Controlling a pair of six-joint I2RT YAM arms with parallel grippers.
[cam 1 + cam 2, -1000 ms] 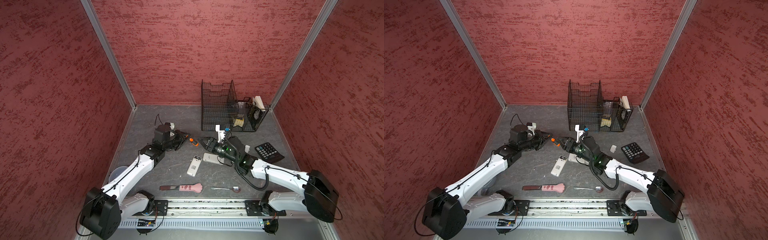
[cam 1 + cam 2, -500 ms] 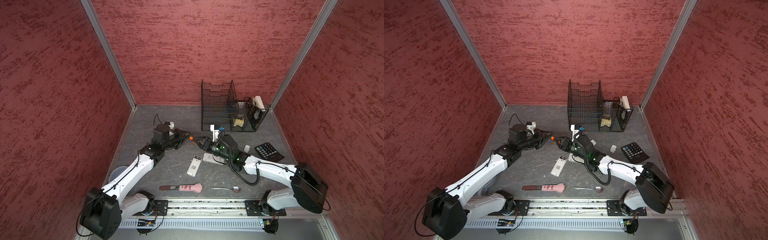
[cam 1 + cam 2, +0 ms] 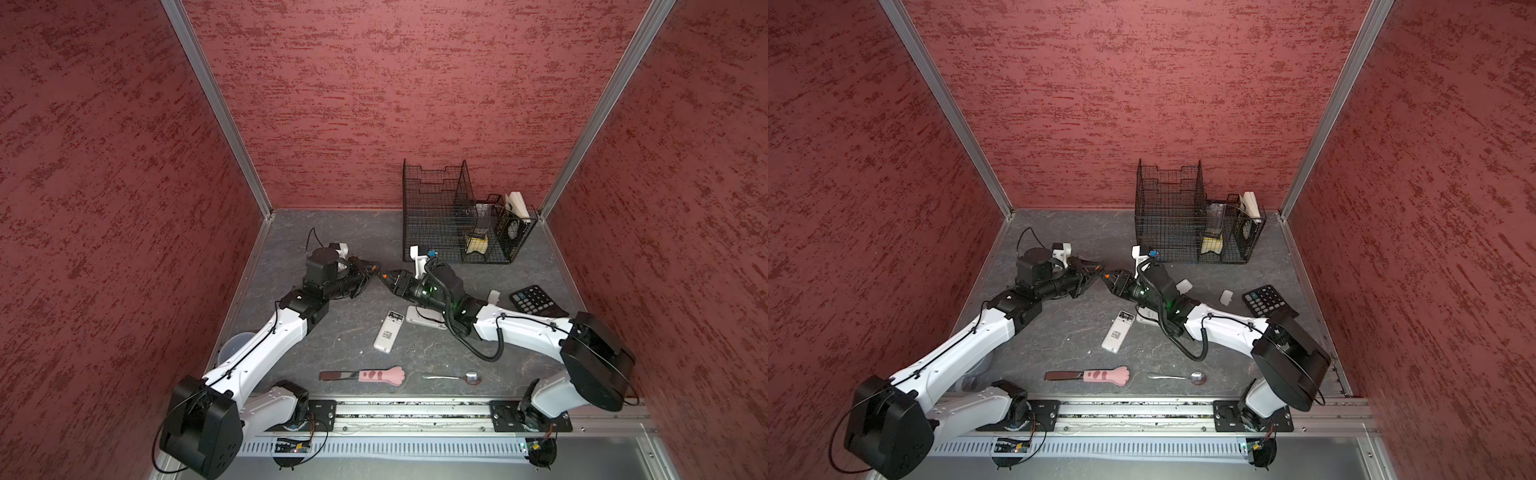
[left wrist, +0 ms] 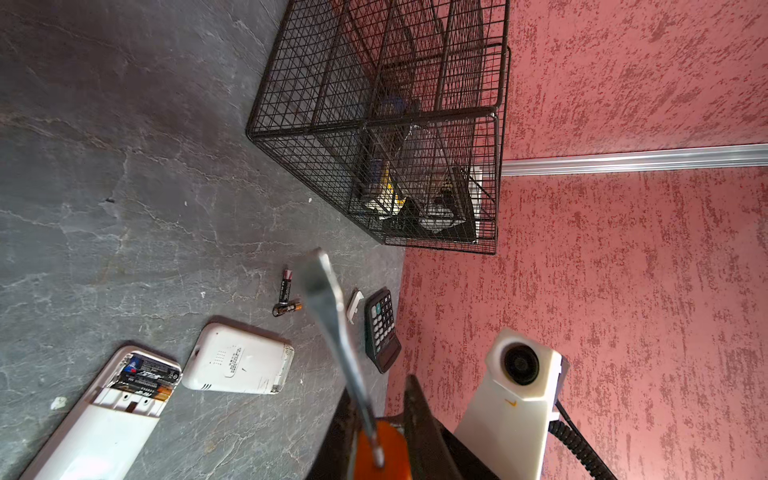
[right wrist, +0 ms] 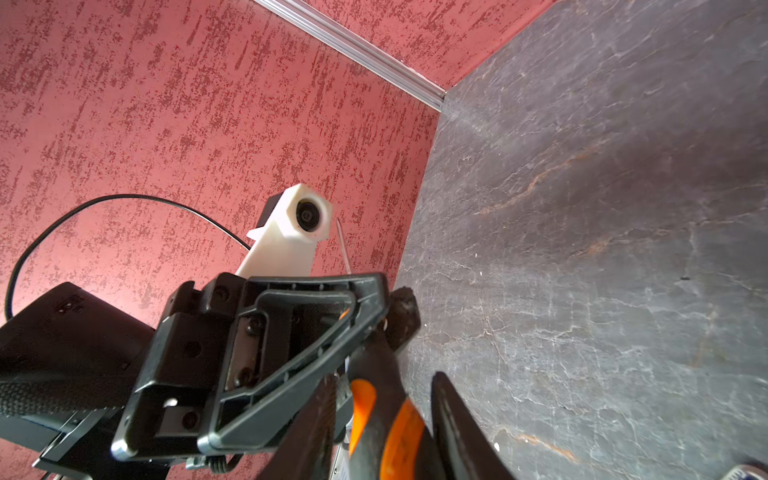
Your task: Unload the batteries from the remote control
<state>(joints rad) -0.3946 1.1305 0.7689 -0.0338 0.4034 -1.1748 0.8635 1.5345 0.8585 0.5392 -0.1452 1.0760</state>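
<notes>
Up close, the two arms meet nose to nose toward the table's (image 3: 332,232) back edge. The left gripper (image 3: 369,272) is pinched tight on the orange-handled screwdriver (image 4: 330,316); the right gripper (image 5: 384,376) straddles its handle with slivers of gap showing, and I can't tell whether it bites. Two batteries (image 4: 145,376) sit in the open remote (image 3: 388,332) mid-table; two loose batteries (image 4: 286,291) lie on the table near the calculator (image 4: 380,328) by the right edge.
</notes>
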